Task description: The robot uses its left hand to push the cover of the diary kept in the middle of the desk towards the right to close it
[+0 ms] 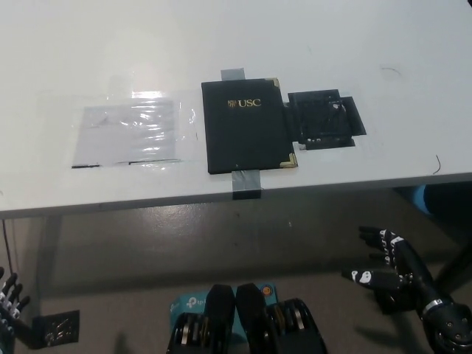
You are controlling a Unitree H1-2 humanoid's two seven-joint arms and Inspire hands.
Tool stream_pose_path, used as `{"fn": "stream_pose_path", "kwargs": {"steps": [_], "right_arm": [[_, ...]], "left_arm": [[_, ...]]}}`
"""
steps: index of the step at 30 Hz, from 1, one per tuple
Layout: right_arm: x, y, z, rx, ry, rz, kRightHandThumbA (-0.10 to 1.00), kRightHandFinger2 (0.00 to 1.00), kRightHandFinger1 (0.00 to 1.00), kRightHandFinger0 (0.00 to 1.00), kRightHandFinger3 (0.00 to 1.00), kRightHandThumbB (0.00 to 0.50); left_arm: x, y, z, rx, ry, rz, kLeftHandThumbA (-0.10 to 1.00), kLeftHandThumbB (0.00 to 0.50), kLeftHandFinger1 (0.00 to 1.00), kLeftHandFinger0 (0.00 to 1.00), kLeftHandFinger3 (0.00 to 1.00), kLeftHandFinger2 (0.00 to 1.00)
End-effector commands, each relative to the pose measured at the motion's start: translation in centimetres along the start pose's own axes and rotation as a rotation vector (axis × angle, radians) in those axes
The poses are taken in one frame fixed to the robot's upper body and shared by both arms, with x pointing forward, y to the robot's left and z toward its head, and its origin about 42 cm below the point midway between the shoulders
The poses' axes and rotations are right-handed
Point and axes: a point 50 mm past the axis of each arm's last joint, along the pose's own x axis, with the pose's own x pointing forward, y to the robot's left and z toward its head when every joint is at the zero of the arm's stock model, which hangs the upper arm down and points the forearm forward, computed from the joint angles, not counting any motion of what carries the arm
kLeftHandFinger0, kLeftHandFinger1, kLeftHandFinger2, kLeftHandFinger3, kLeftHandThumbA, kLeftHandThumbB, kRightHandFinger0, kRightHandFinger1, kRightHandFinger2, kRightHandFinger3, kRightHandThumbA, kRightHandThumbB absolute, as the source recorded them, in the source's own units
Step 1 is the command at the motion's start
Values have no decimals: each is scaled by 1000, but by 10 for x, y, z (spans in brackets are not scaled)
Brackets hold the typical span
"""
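At the far lower left, below the desk edge, the fingers and part of the black left hand show; they stand apart and hold nothing, well away from the desk. On the white desk, left of centre, a clear plastic sheet lies flat and shiny over a pale printed page, with a dark line along its near edge. Just beside it to the right lies the diary, in the middle of the desk near the front edge: it is closed, its black cover up, with gold "USC" lettering and gold corners. Grey tape holds it at the near edge, running over the desk's rim, and another grey strip shows at its far edge. Touching the diary's right side is a flat black patch, taped down. Nothing lies on the cover. Below the desk is a grey floor. At the lower right the black right hand hangs under the desk level, fingers spread, empty.
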Motion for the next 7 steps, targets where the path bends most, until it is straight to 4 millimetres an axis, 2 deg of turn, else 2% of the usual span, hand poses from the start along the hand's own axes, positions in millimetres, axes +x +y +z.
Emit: {"fn": "stream_pose_path", "kwargs": {"steps": [1,7], "right_arm": [[3,-4,15,-3,-60,-31,1000,826,870,795,810,499],[4,-4,15,1,-61,-27,1000,827,879,806,814,500]], "left_arm": [[2,5,16,0,-41,22,1000,500,982,911,1000,1000],[3,5,17,-9,-40,34,1000,500,909,819,1000,960]]}}
